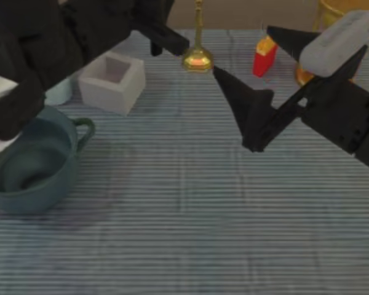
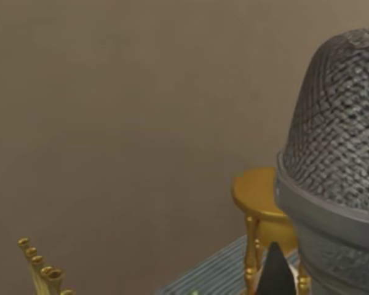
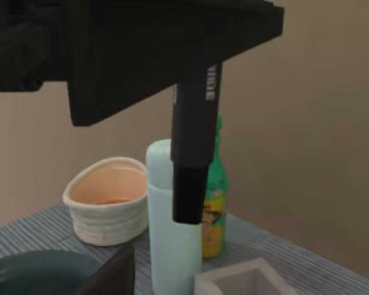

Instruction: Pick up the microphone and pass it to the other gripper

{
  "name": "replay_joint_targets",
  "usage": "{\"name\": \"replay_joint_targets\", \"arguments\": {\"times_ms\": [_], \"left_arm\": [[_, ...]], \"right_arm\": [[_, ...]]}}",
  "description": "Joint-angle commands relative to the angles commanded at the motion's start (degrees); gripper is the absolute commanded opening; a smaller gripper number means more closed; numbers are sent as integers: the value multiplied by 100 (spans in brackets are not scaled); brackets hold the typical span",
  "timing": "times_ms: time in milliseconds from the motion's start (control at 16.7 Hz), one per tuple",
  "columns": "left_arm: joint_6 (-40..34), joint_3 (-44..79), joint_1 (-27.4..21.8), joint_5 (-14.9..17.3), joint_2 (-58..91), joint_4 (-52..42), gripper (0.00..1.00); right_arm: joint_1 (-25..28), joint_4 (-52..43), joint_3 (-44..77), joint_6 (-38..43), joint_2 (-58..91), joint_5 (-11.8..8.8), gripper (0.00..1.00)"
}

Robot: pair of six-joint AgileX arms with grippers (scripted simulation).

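Observation:
My left gripper (image 1: 169, 38), at the top view's back right, is shut on the microphone. The round silver mesh head (image 2: 338, 153) fills the side of the left wrist view, beside one black fingertip (image 2: 275, 276). The right wrist view shows a slim black object (image 3: 194, 141) sticking out below the right gripper's wedge. In the top view the microphone's silver head is in plain sight. My right gripper (image 1: 241, 49) is raised to the left of it, shut on the slim black object and facing the left gripper.
A brass candlestick (image 1: 198, 58) stands between the grippers. A red carton (image 1: 264, 56) and a gold stool (image 2: 261, 196) are at the back right. A white square box (image 1: 112, 80), a teal pot (image 1: 31, 166), a mint bottle (image 3: 166, 215) and a cream basket (image 3: 107, 200) are on the left.

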Motion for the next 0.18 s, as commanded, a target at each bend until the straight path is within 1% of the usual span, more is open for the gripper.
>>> {"name": "replay_joint_targets", "arguments": {"times_ms": [120, 180], "left_arm": [[2, -84, 159, 138, -94, -16, 0], [3, -97, 182, 158, -107, -19, 0]], "right_arm": [[-24, -37, -219, 0, -238, -55, 100], [-26, -40, -245, 0, -266, -62, 100]]}}
